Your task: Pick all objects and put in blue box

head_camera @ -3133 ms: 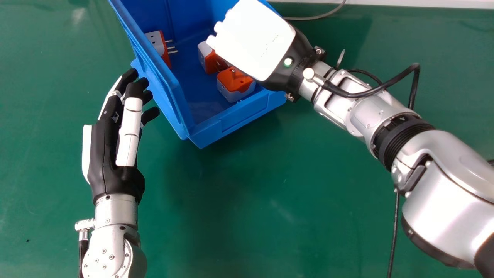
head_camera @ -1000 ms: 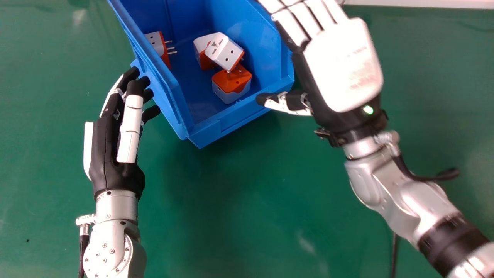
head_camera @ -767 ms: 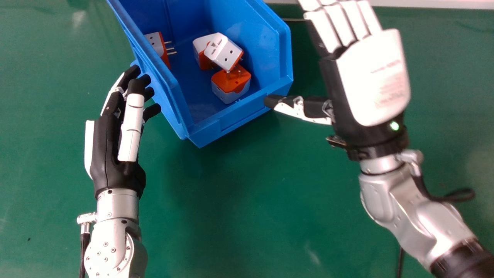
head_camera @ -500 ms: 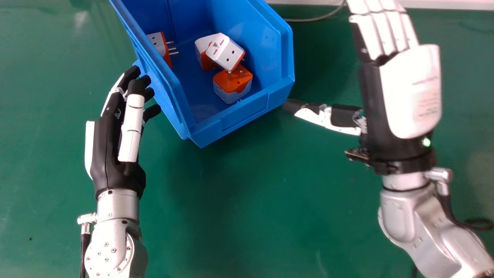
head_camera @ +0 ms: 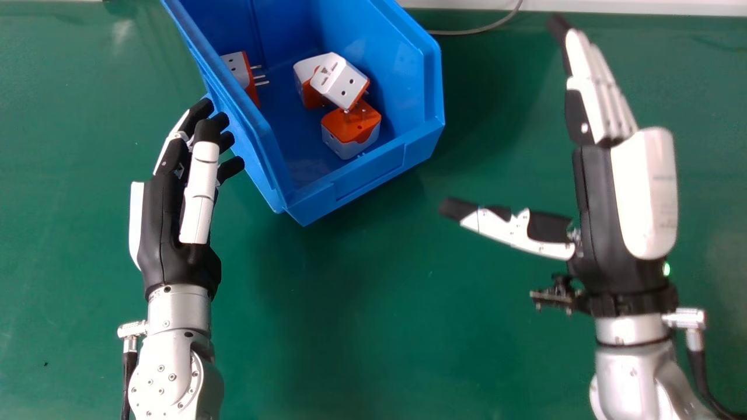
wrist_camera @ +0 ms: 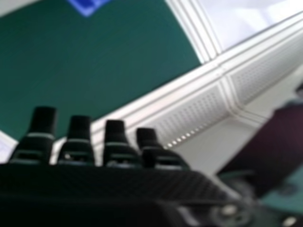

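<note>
Two plastic-and-metal hands are ours above the green desk (head_camera: 350, 326): the left hand (head_camera: 163, 233), fingers extended, beside the blue box (head_camera: 373, 169); the right hand (head_camera: 601, 216) well apart, thumb spread from straight fingers. Inside the box we see four orange-and-white plug adapters (head_camera: 344, 81), three clustered, one tilted. Beyond runs a grey cable (head_camera: 478, 30).

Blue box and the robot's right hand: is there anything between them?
No objects: in the head view, only bare green tabletop shows between the blue box and the right hand.
</note>
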`<action>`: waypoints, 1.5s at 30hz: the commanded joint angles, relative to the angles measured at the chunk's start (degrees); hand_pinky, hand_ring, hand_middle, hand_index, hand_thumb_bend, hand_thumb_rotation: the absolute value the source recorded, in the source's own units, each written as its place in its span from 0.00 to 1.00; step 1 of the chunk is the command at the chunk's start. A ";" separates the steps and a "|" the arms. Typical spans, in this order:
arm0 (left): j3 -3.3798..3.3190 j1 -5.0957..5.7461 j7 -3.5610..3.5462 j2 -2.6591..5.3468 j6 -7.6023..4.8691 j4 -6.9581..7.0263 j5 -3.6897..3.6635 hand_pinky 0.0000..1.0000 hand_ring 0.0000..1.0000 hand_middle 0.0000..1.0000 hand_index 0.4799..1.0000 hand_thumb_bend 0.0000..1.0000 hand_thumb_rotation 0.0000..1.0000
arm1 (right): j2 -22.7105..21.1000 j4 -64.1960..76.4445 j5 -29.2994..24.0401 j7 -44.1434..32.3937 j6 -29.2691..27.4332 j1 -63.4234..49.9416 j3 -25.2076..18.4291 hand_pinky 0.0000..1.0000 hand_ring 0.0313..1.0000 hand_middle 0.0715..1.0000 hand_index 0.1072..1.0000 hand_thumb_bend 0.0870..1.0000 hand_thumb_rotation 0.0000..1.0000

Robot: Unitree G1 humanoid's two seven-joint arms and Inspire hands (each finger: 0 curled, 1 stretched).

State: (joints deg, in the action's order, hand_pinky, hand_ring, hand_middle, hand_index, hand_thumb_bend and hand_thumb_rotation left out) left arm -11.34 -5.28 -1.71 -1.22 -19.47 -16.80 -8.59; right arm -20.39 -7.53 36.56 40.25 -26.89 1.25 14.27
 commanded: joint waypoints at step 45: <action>-1.90 1.12 -1.61 -2.48 -1.04 1.98 -0.71 0.80 0.85 0.85 0.71 0.66 0.78 | 16.15 -0.77 -21.37 -23.53 -2.84 -6.29 -10.06 0.79 0.88 0.92 0.92 0.60 0.95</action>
State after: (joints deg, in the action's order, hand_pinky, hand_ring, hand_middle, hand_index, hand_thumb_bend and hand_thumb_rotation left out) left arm -13.00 -3.72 -3.21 -3.23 -19.53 -15.24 -9.19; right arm -4.40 -8.94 14.57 16.60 -29.46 -5.64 4.91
